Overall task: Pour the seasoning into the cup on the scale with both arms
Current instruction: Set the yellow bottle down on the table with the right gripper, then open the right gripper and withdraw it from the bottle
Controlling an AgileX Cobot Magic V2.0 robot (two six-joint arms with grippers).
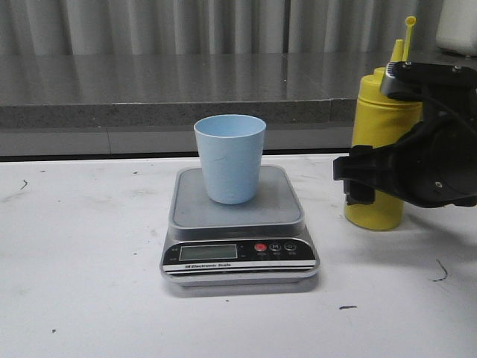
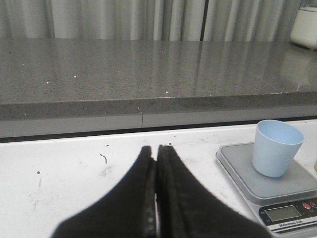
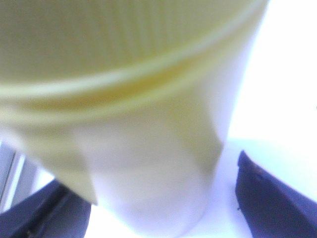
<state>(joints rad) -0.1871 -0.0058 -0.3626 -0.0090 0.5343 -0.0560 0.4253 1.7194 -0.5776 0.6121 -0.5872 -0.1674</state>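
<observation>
The light blue cup stands upright on the platform of the silver scale in the middle of the table. The yellow seasoning bottle stands on the table to the right of the scale, nozzle up, with its cap hanging open. My right gripper is open with its fingers on either side of the bottle's body. In the right wrist view the bottle fills the frame, and a gap shows beside one finger. My left gripper is shut and empty, high over the table left of the scale and the cup.
A grey stone ledge runs along the back of the white table, with curtains behind it. A white container stands on the ledge at the far right. Small dark marks dot the tabletop.
</observation>
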